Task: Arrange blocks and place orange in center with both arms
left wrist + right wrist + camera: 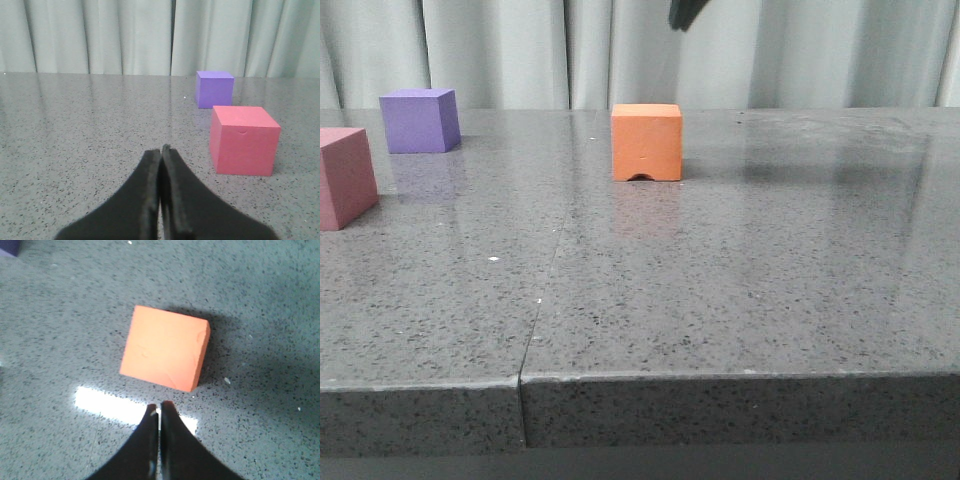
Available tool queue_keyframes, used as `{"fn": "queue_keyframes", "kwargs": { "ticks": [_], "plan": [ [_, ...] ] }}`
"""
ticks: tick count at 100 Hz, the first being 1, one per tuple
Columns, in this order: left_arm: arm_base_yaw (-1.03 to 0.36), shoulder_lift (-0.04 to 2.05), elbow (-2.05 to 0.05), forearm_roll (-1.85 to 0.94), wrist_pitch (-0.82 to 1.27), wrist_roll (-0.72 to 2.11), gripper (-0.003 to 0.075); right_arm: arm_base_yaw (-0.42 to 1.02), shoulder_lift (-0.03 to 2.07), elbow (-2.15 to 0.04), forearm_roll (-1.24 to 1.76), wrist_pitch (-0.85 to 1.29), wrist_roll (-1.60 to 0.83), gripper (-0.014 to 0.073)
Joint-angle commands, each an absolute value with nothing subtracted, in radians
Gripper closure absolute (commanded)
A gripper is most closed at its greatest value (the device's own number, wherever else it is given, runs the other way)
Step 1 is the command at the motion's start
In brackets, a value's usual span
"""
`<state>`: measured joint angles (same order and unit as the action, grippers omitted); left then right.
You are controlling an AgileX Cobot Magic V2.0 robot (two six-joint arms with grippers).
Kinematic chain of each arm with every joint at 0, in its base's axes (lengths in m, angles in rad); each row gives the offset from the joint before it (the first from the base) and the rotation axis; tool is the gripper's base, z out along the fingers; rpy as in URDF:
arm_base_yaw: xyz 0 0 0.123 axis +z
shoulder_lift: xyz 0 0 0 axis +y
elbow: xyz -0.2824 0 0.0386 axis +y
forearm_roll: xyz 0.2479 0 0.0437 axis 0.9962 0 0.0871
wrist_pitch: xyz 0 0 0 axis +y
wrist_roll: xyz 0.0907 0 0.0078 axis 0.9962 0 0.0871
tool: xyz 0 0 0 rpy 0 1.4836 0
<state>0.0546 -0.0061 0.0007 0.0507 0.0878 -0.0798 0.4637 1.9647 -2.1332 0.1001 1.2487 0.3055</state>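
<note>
The orange block with an arched notch in its bottom edge stands on the grey table, mid-back. The purple cube stands at the far left back. The pink cube is at the left edge, partly cut off. My right gripper is shut and empty, high above the orange block; only its tip shows at the top of the front view. My left gripper is shut and empty, low over the table, apart from the pink cube with the purple cube behind it.
The grey speckled table has a seam running from its front edge toward the back. A pale curtain hangs behind the table's far edge. A bright light reflection lies on the table below my right gripper.
</note>
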Motion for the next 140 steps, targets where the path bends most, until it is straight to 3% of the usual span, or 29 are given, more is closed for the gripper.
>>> {"fn": "queue_keyframes", "kwargs": {
  "ticks": [1, 42, 124, 140],
  "plan": [
    [0.052, -0.033, 0.041, 0.043, 0.0, -0.082, 0.0741, 0.465, 1.869, -2.153, 0.109, 1.334, 0.276, 0.0661],
    [0.052, -0.033, 0.041, 0.043, 0.0, -0.082, 0.0741, 0.465, 1.653, -1.926, 0.109, 1.252, 0.216, 0.0663],
    [0.052, -0.033, 0.041, 0.038, -0.016, -0.082, 0.0741, 0.466, 0.924, -0.884, 0.107, 0.528, 0.181, 0.0663],
    [0.052, -0.033, 0.027, 0.037, -0.14, -0.082, 0.0741, 0.466, 0.769, -0.729, 0.098, 0.461, 0.181, 0.0663]
  ]
}}
